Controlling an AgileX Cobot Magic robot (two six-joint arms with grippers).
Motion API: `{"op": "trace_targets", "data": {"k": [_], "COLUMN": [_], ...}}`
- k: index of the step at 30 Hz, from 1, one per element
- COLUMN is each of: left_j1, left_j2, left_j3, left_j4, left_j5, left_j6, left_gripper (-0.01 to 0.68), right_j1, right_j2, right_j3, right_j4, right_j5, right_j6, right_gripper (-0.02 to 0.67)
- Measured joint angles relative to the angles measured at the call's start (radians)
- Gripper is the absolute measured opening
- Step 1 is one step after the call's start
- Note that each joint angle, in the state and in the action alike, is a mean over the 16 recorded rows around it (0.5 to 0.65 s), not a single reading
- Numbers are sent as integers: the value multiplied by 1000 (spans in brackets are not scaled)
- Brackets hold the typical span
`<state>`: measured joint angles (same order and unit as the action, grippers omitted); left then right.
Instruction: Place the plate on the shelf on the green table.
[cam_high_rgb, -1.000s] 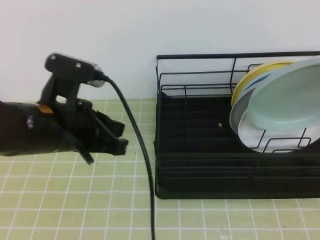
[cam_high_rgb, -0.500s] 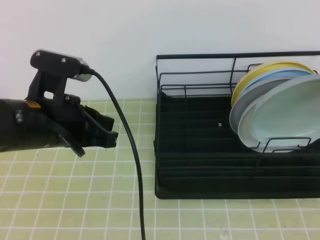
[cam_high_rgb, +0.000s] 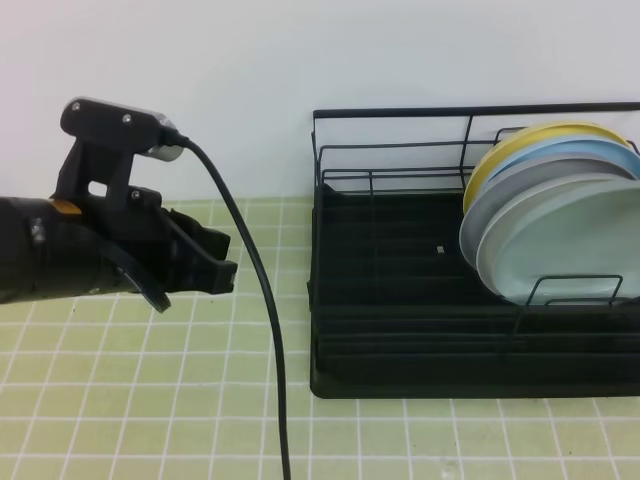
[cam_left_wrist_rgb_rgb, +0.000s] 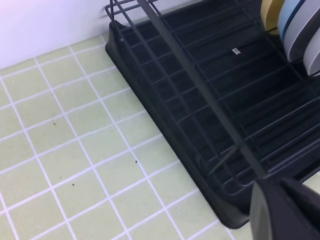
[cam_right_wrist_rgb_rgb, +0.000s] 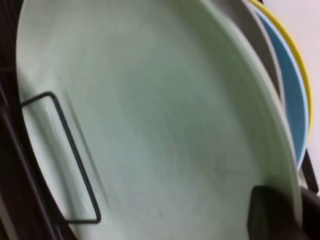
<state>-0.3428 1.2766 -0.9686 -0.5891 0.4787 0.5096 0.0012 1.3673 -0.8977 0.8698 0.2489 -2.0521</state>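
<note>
The pale aqua plate (cam_high_rgb: 570, 240) stands on edge at the right end of the black wire shelf (cam_high_rgb: 400, 340), in front of four other plates and behind a wire divider loop (cam_high_rgb: 580, 290). It fills the right wrist view (cam_right_wrist_rgb_rgb: 150, 125). My right gripper (cam_right_wrist_rgb_rgb: 295, 210) is shut on its rim at the lower right and is out of the exterior view. My left gripper (cam_high_rgb: 222, 268) is shut and empty, and hovers over the green table (cam_high_rgb: 150, 400) to the left of the shelf. Its tips show in the left wrist view (cam_left_wrist_rgb_rgb: 287, 210) above the shelf's corner (cam_left_wrist_rgb_rgb: 210, 100).
A yellow plate (cam_high_rgb: 520, 140), a sky-blue plate (cam_high_rgb: 575, 152), a grey plate and a whitish plate (cam_high_rgb: 500, 200) lean in the rack behind the aqua one. A black cable (cam_high_rgb: 270, 330) hangs from the left arm to the front edge. A white wall stands behind.
The aqua plate has dropped lower into the rack behind the divider loop. My left arm drew back to the left, then stayed still.
</note>
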Motion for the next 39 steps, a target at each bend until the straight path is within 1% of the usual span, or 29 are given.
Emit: {"op": "trace_targets", "data": {"k": [11,16,25,39], "left_j1": [0,0,0,0], "left_j2": [0,0,0,0], "left_j3": [0,0,0,0], "left_j4": [-7,-7,-7,-7], "left_j5": [0,1,3,4], "left_j6": [3,3,3,9], "left_gripper": [-2,-2,-2,-2], "right_j1": [0,0,0,0], "right_j2": [10,9,9,-32], "right_j3": [5,5,5,5], "right_j4": [82,107,178,323], "right_j5": [-10,-6,20,47], "right_j6": [15,14,13,43], "right_gripper": [244,292,312,316]}}
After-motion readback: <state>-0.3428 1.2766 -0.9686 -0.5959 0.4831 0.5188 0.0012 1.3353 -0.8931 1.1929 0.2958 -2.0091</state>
